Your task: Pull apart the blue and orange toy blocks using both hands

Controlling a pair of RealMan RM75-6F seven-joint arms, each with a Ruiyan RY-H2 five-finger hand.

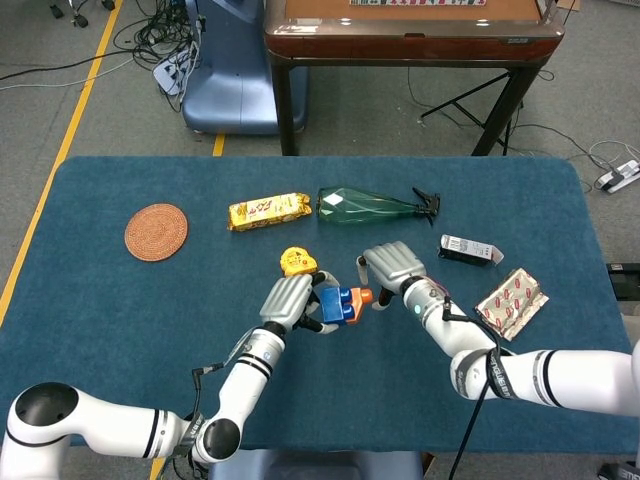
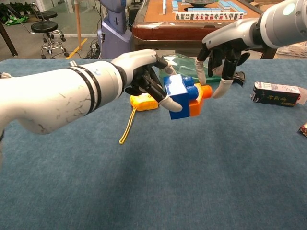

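Near the middle of the blue table (image 1: 120, 320), a bit toward the robot, the left hand (image 2: 146, 76) is holding the joined blocks up off the cloth. Its fingers (image 2: 168, 101) are clamped around the blue block (image 2: 176, 96), and the orange block (image 2: 197, 99) is plugged onto the blue one's 3 o'clock side in the chest view, so the pair is very much one piece right now.

The right hand (image 2: 223, 55) hangs at about 1 o'clock from the blocks with its fingers spread and pointing down, grasping nothing. One fingertip (image 2: 220, 88) sits just beside the orange knob; I honestly can't tell if it's touching or a hair off. The head view shows the same deal: right hand (image 1: 392, 265) right next to the orange end (image 1: 364, 295), no proper grip on it.

So progress-wise I'd call it maybe halfway: pickup done, one side secured, second hand lined up. Left to do is getting the right hand closed on the orange piece and then the actual pull, which hasn't happened as far as I can see.

Other stuff lying around: yellow tape measure (image 1: 296, 262) at 11 o'clock from the blocks, green bottle (image 1: 365, 206) at 12, snack pack (image 1: 268, 211), woven coaster (image 1: 156, 231) way off at 9-10 o'clock, small box (image 1: 468, 249) and blister pack (image 1: 512, 300) out at 3.
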